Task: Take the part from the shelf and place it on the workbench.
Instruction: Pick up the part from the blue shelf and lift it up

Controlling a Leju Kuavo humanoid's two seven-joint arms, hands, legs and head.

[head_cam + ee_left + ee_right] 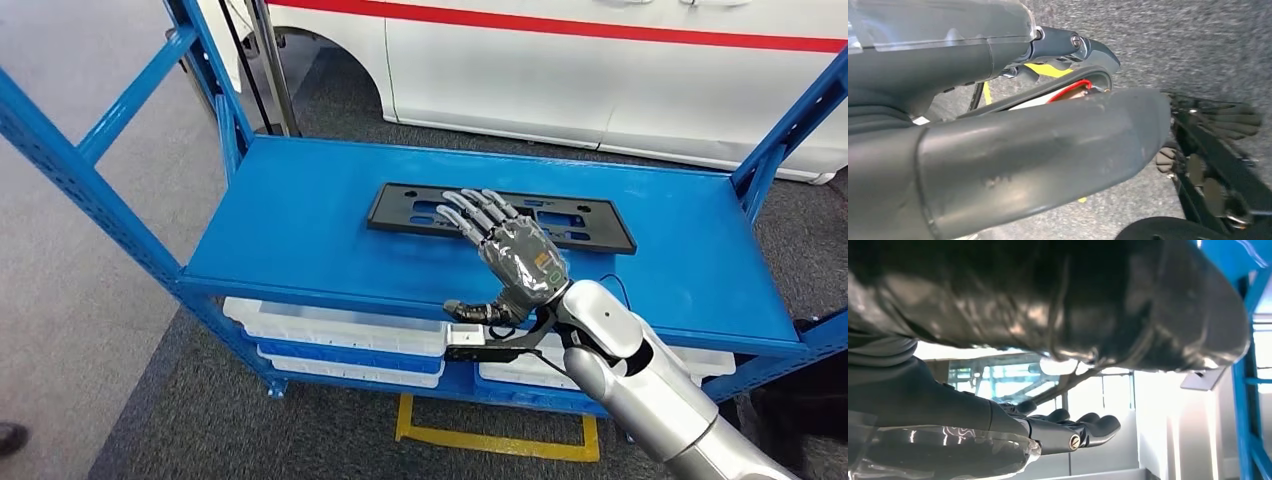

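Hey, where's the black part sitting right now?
In the head view, the black part lies flat on the blue shelf, toward its back and right of centre, with the right hand spread over its middle.

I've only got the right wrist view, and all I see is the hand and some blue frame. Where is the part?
Observer: The black part lies flat on the top of the blue shelf, with the right hand over its middle.
Operator: Is the hand holding it?
Observer: No. In the head view its fingers are straight and spread above the part, closed on nothing. I cannot tell whether they touch it.
Operator: And the left hand?
Observer: The left hand hangs low over grey carpet, with nothing visible in it.
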